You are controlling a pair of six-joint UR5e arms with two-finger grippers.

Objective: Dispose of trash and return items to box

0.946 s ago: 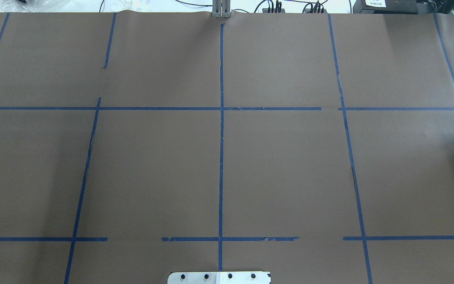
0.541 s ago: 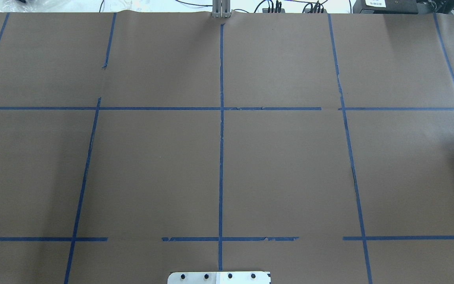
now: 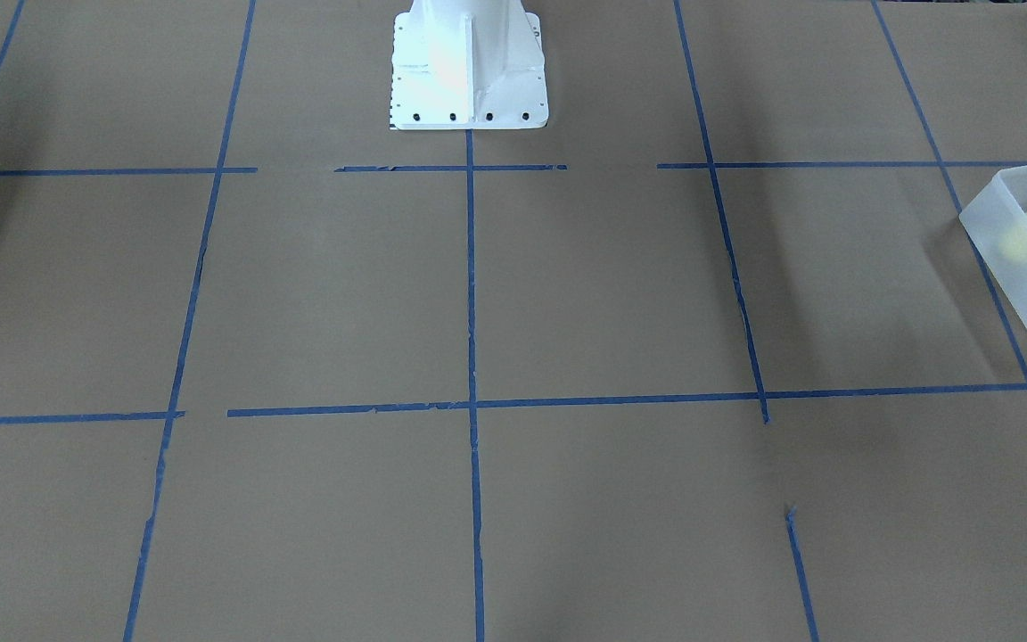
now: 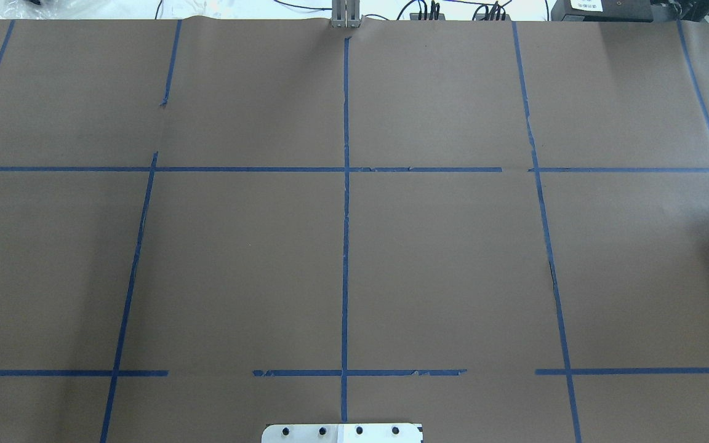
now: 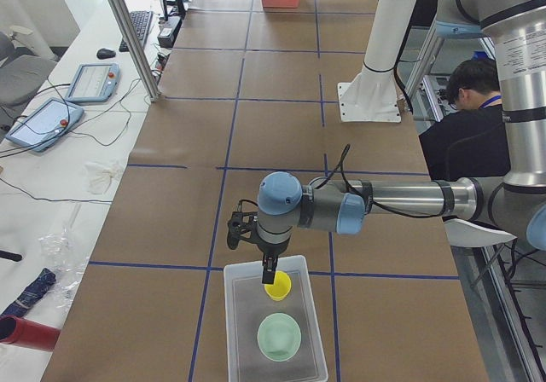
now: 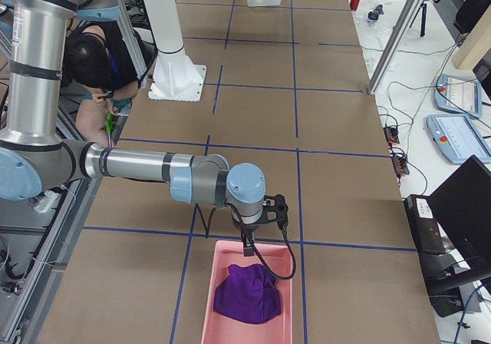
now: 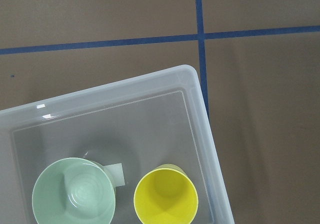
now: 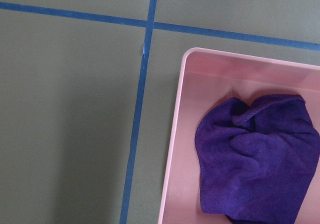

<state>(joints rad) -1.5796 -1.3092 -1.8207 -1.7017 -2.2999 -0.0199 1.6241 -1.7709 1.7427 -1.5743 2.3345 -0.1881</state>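
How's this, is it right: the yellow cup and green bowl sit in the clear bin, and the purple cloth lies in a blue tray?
Not quite: the tray is pink, not blue, as the right wrist view shows under the purple cloth. The yellow cup and green bowl do sit in the clear bin.

The table is seen in plain brown and is crossed by a grid of blue tape lines, while the robot base is painted white. The box is shown as translucent whitish with a small white label, and in it a bright yellow cup and a pale mint-green bowl are found. A purple cloth is kept in a pink bin, and the left arm is finished in silver grey with light blue joint caps.
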